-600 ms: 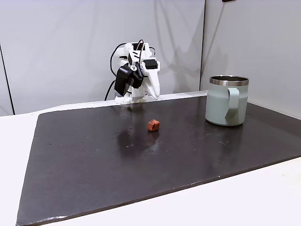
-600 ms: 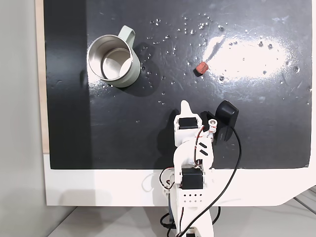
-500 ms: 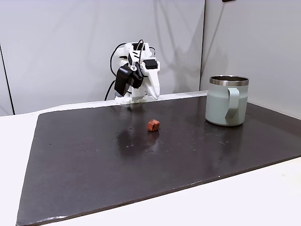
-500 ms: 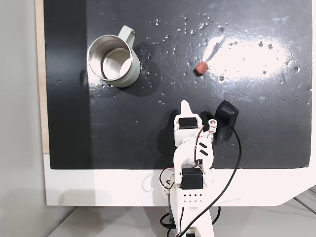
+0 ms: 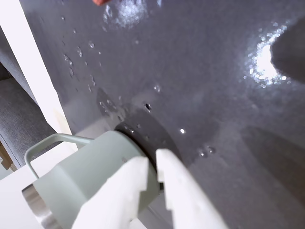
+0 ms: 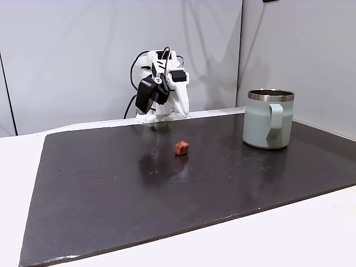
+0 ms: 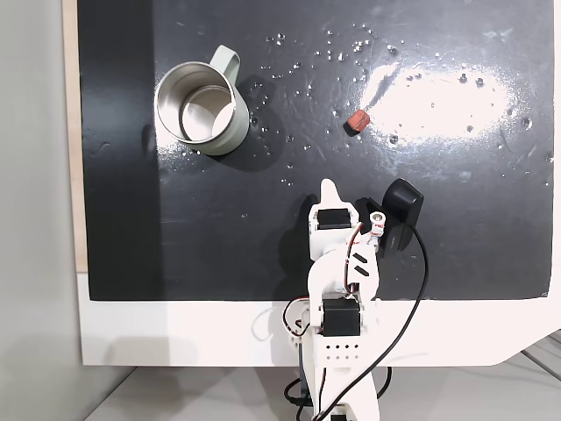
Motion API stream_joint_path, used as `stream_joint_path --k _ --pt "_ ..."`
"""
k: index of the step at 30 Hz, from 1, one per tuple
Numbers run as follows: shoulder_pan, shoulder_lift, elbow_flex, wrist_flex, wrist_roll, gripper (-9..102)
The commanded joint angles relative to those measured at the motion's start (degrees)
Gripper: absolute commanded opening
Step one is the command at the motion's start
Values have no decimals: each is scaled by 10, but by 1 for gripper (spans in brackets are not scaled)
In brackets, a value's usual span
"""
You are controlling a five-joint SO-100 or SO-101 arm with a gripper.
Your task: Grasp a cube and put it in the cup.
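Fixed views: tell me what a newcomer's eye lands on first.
The pale green cup stands upright on the dark mat, at the right in a fixed view. The tiny reddish cube lies alone mid-mat. The white arm sits folded at the mat's far edge, its gripper empty.

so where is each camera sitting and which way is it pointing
Wrist view: rides on the arm, looking down along the white claw at the dark mat and the cup; the cube peeks in at the top edge.
A fixed view: low at the table's front, facing the folded arm across the mat, cube centre, cup right.
Another fixed view: overhead, looking straight down; arm at bottom, cup upper left, cube.
All three share cup, cube and mat.
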Motion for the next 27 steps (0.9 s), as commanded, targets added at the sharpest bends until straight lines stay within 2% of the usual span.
stream_joint_path --k 1,5,11,19,27 --pt "-13 4 -4 -18 1 0" --pt "-18 4 -33 1 -20 0" --pt "-22 -24 -177 96 -65 0" --pt "39 -269 -461 194 -112 0" --pt "112 -512 -653 216 -177 0"
